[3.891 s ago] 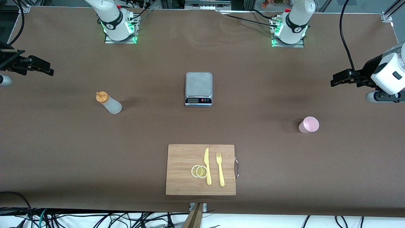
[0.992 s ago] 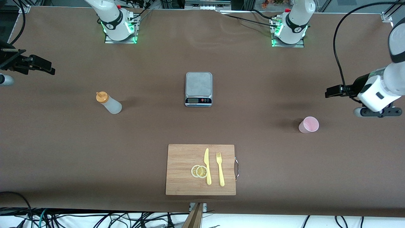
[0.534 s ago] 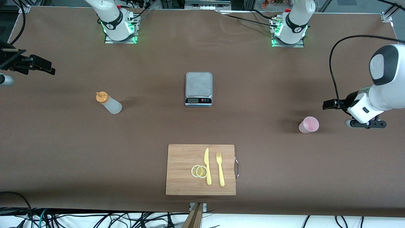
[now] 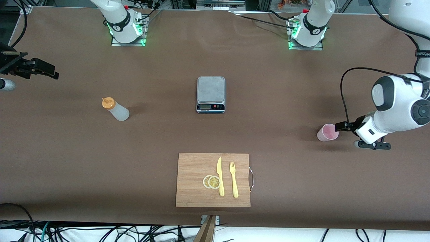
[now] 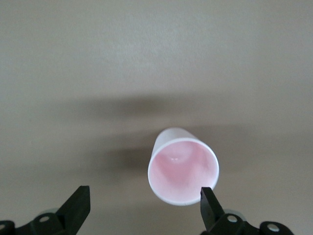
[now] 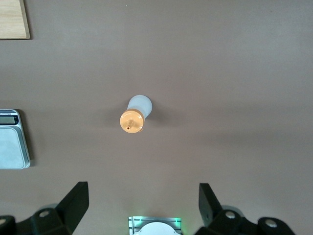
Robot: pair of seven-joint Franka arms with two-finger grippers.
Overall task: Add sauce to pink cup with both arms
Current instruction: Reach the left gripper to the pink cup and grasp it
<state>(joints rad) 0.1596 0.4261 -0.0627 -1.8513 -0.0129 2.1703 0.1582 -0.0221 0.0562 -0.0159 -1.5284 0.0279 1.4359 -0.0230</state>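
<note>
The pink cup (image 4: 327,132) stands upright toward the left arm's end of the table. My left gripper (image 4: 340,126) is open and low, just beside the cup's rim at the table-end side. In the left wrist view the pink cup (image 5: 183,166) shows its empty inside, off-centre between the jaws of the left gripper (image 5: 143,198), with one fingertip (image 5: 206,198) at its rim. The sauce bottle (image 4: 114,109) with its orange cap stands toward the right arm's end. My right gripper (image 4: 50,71) hangs open above that end of the table, apart from the sauce bottle (image 6: 134,115); the right gripper (image 6: 143,193) holds nothing.
A kitchen scale (image 4: 210,94) sits mid-table between the bottle and the cup. Nearer the front camera lies a wooden cutting board (image 4: 191,168) with a yellow knife (image 4: 220,176), a fork (image 4: 233,179) and lemon slices (image 4: 211,182). The scale (image 6: 12,139) edges the right wrist view.
My left arm has swung down and in toward the pink cup, bringing its open gripper beside the rim. The right arm has stayed put.
</note>
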